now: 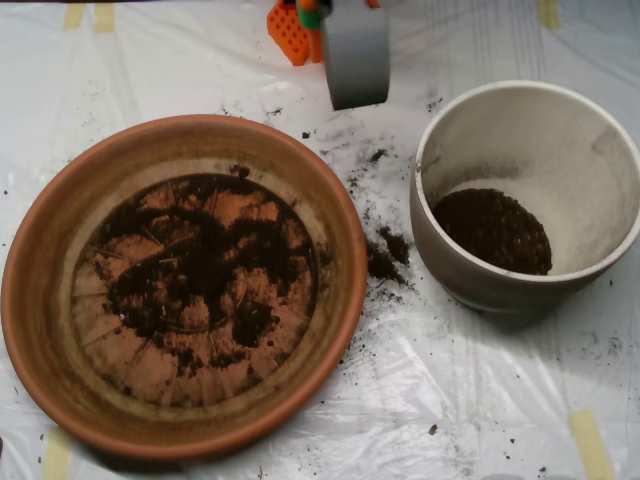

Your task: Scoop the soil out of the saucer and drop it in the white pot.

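Observation:
The terracotta saucer [40,300] fills the left half of the overhead view. Thin dark soil [205,265] is smeared in patches over its ridged base. The white pot [590,160] stands at the right, with a layer of dark soil [492,230] on its bottom. My grey scoop [356,55] hangs at the top centre, beyond the saucer's far rim and left of the pot, over bare sheet. Its orange mount [292,30] shows at the top edge. I see no soil on the scoop's outer shell.
Spilled soil crumbs [385,255] lie on the white plastic sheet [450,400] between saucer and pot, with more specks near the scoop. Strips of yellow tape [590,445] hold the sheet at the corners.

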Available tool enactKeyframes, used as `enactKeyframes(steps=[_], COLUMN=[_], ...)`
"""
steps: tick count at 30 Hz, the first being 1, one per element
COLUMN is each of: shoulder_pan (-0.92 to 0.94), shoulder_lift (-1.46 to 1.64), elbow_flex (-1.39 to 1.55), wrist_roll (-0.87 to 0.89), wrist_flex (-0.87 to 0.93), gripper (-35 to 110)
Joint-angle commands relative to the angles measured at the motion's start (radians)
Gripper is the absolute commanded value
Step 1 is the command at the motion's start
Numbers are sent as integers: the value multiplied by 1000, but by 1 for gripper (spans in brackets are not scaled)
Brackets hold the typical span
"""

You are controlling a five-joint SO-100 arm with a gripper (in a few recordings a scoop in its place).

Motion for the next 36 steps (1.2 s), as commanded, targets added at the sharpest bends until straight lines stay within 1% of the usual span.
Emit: enactKeyframes(steps=[1,8,10,15,24,26,29,36], shoulder_pan=[18,12,-17,-114,-189,-192,-221,-198], shoulder_lift=[75,75,75,75,75,75,75,75], elbow_flex=[81,331,370,428,387,380,423,422], wrist_roll=[14,-40,-44,-60,-48,-40,-75,-57], wrist_flex=[-37,-167,-198,-202,-147,-163,-184,-183], gripper=[0,0,0,0,0,0,0,0])
